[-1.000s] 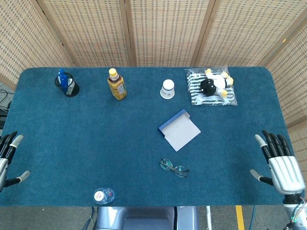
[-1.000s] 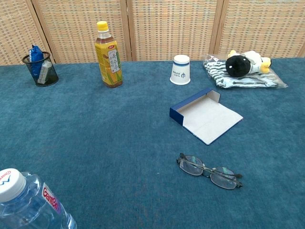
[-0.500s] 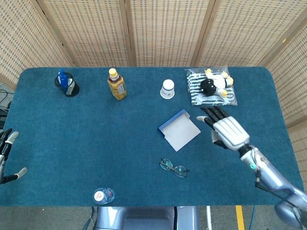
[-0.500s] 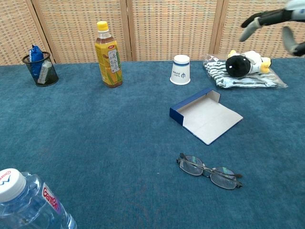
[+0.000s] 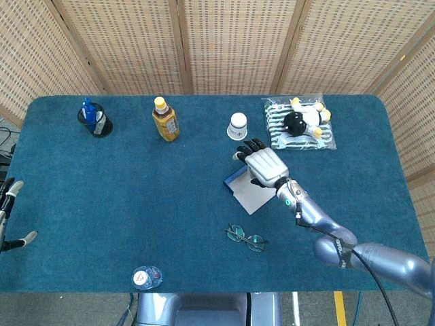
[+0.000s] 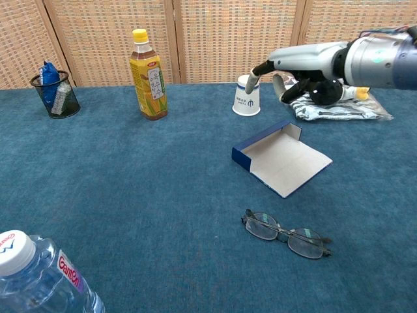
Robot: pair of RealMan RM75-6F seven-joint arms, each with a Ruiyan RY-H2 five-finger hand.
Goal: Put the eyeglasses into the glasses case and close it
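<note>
Below, the eyeglasses (image 5: pixel 245 238) lie well short of the empty, spread right hand (image 5: pixel 262 163).

water bottle (image 6: pixel 39 277) cropped, left hand (image 5: pixel 8 214) cropped

- Glasses case (image 5: pixel 253 185) lies open mid-table; eyeglasses (image 5: pixel 245 238) lie in front of it, apart.
- Paper cup (image 5: pixel 237 125) stands behind the case; bottle (image 5: pixel 166 119) further left.
- Right hand (image 5: pixel 264 163) hangs above the case's rear edge.

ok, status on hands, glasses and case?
Right hand empty above open case. Left hand idle at table edge. Eyeglasses folded on table, untouched. Nothing between them.
</note>
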